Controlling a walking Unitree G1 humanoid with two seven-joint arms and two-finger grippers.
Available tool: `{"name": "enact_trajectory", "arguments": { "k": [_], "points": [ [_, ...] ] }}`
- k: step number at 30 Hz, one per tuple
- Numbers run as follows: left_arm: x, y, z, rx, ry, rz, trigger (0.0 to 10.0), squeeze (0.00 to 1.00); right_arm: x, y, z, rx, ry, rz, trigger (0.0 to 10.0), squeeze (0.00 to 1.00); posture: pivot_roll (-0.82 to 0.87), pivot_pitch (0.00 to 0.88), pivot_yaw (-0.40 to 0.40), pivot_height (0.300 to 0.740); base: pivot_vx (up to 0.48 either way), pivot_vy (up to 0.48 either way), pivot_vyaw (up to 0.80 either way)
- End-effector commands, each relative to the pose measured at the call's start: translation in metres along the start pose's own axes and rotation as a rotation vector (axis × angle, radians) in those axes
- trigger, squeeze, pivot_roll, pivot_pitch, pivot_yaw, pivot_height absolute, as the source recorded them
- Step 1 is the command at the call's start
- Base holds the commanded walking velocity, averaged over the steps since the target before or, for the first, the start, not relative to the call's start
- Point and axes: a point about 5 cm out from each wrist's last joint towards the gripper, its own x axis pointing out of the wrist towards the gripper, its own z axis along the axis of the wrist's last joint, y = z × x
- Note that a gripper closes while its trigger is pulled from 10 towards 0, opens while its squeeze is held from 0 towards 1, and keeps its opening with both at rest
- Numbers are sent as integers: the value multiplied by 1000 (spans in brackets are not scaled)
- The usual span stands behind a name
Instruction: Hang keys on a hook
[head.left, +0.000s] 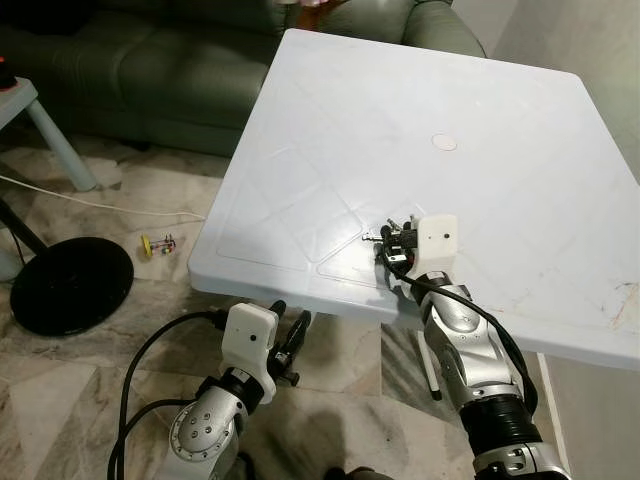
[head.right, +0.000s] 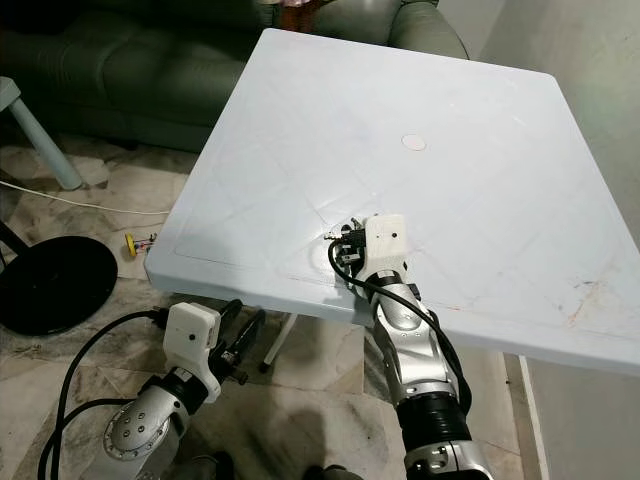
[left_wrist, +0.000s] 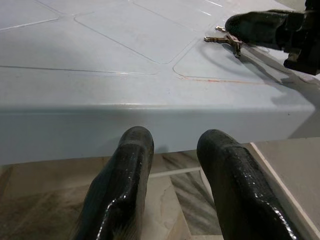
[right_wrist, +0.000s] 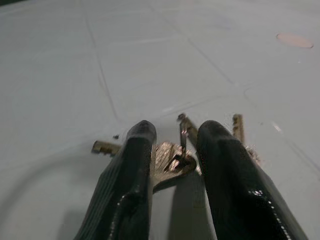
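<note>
I judge the task barely begun: the small bunch of brass-coloured metal keys (right_wrist: 172, 157) lies flat on the square white plastic table (head.left: 480, 120), near its front edge at about 7 o'clock from the round cap (head.left: 444, 142) at the table's middle. My right gripper (right_wrist: 175, 145) has its two black fingers slightly apart, straddling the bunch, with the tips down at the tabletop; I cannot tell whether they are gripping it yet. No hook is in sight, so lifting, carrying and hanging all remain. My left gripper (left_wrist: 172, 145) hangs below the front edge, fingers parted and holding nothing. The tabletop beyond the keys, toward 12 o'clock, is bare. On the marble floor at 9 o'clock sit a black round base (head.left: 70, 283) and a white cable (head.left: 100, 205).
</note>
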Motion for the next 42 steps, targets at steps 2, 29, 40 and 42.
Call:
{"name": "enact_trajectory", "arguments": {
  "k": [2,29,40,42],
  "points": [
    [-1,-4,1,5,4,-2,10000,0,0,-2,0,-7,19,-12,10000,0,164,189,-117,736,0,0,0],
    [-1,-3,0,4,2,8,10000,0,2,-5,2,-37,32,-83,0,0,165,186,-120,736,0,0,0],
    [3,-2,1,12,-6,30,10000,0,2,-7,10,30,-22,-72,0,0,165,172,-126,736,0,0,0],
    [4,-1,1,9,-8,38,10000,0,1,-7,14,79,-47,-52,0,0,166,170,-127,736,0,0,0]
  ]
}}
